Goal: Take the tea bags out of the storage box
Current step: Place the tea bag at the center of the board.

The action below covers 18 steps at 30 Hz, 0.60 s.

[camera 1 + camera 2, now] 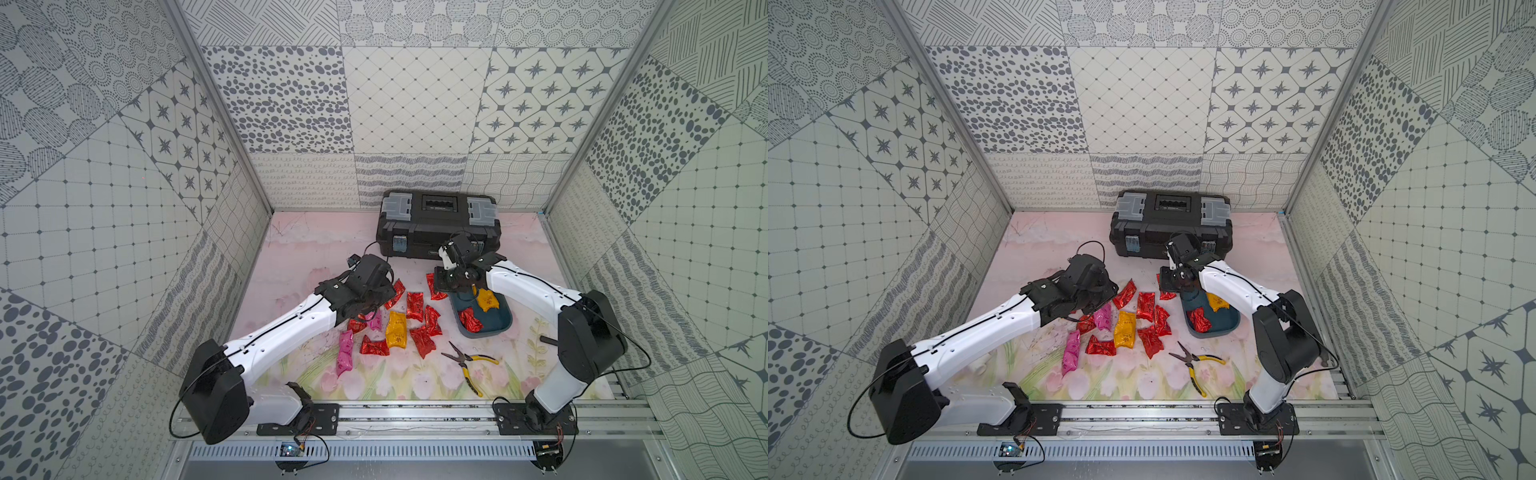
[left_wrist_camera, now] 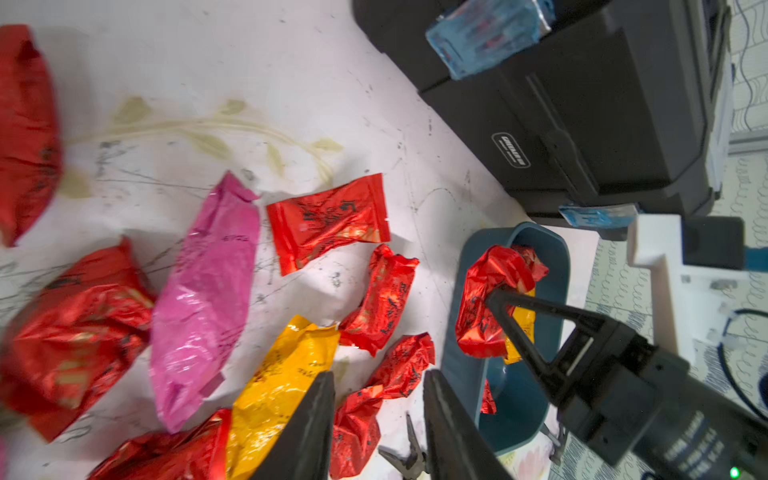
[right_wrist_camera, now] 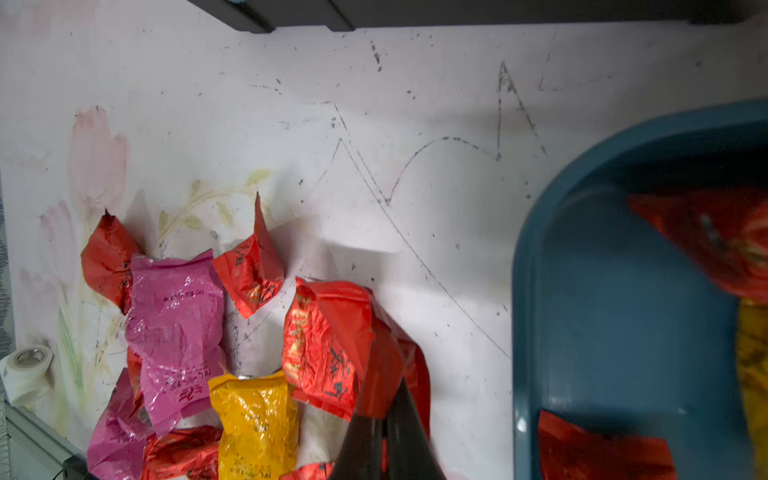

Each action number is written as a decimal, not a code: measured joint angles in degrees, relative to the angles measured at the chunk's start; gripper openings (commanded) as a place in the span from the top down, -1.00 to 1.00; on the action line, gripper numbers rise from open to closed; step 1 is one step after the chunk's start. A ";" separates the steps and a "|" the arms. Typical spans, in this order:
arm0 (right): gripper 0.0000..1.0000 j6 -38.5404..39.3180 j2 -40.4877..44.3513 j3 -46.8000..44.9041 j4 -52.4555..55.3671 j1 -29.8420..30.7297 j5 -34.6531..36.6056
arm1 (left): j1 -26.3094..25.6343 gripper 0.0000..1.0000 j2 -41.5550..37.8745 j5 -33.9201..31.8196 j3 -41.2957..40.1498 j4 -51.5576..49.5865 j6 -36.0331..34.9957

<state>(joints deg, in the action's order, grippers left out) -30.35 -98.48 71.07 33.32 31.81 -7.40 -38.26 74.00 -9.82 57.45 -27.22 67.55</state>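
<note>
Red tea bag (image 3: 324, 340) pinched by right end effector (image 3: 386, 411); left end effector (image 2: 379, 378) seems spread.

No print reads clearly: a blurred brand badge (image 2: 510, 150) marks the black toolbox (image 2: 602, 104); smudged dark characters cross the tea bags (image 2: 328, 222).

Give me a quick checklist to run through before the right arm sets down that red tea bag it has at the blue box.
1. Right gripper shut on the red tea bag: ok.
2. Held bag clear of the storage box rim: cannot tell; it hangs right at the rim.
3. Left gripper open, holding nothing: ok.
4. Bare table beside the laid-out bags for the drop: ok.
5. Pliers out of the way, lying apart from the bags: ok.
6. Box emptied: not ok; a yellow bag and two other red bags are inside.
</note>
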 measured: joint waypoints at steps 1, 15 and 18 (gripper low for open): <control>1.00 -0.11 -1.31 0.50 -0.33 0.00 0.15 | 0.13 0.20 -1.55 -0.63 -1.31 -0.42 0.50; 0.54 -1.60 -10.21 1.16 -3.89 0.44 1.49 | 0.55 0.17 -8.26 -2.86 -6.86 -2.62 2.95; 0.49 -2.05 -7.98 0.55 -4.11 0.44 1.81 | 0.55 0.15 -7.54 -2.51 -6.25 -2.45 2.43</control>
<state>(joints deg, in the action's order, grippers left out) -32.40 -106.45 71.61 29.21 32.25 -5.58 -37.71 66.46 -12.34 51.20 -29.67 69.97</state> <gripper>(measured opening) 0.245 0.420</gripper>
